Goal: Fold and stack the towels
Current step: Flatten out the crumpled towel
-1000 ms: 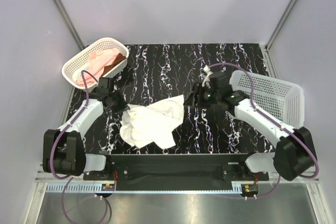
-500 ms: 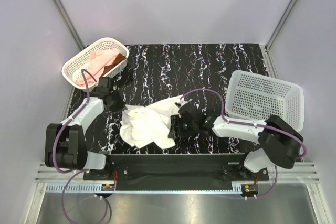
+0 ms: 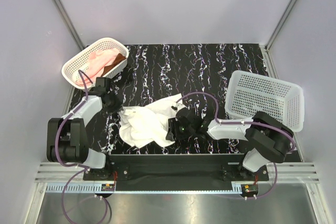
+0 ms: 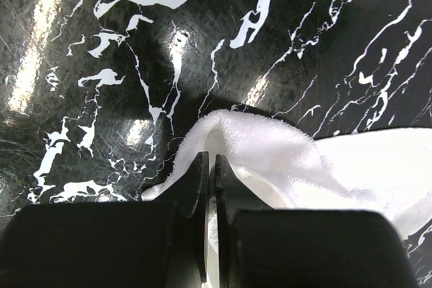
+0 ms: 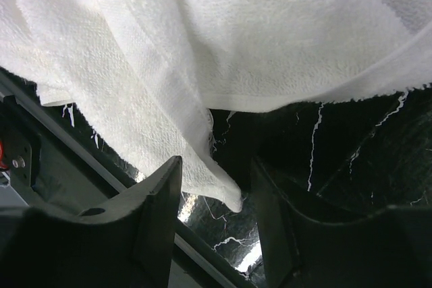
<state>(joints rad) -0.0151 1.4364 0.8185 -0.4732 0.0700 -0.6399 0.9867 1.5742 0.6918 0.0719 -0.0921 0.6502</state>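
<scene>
A crumpled cream-white towel (image 3: 147, 124) lies on the black marbled table, left of centre. My left gripper (image 3: 115, 106) is shut on its far-left corner; in the left wrist view the cloth (image 4: 283, 160) is pinched between the closed fingers of that gripper (image 4: 209, 160). My right gripper (image 3: 170, 129) sits at the towel's near-right corner. Its jaws (image 5: 216, 166) stand open, with a hanging tip of the towel (image 5: 229, 190) between them and untouched. A pale pink towel (image 3: 97, 59) and a rust-brown towel (image 3: 114, 66) lie in the oval basket.
The oval white basket (image 3: 71, 66) stands at the back left. A rectangular white lattice basket (image 3: 265, 98) stands at the right, beside my right arm. The black rail of the arm mount (image 5: 81, 160) runs just below the towel's near edge.
My right arm has swung from beside the rectangular basket down to the towel's near-right corner. My left gripper has stayed shut on its corner and shifted slightly left.
</scene>
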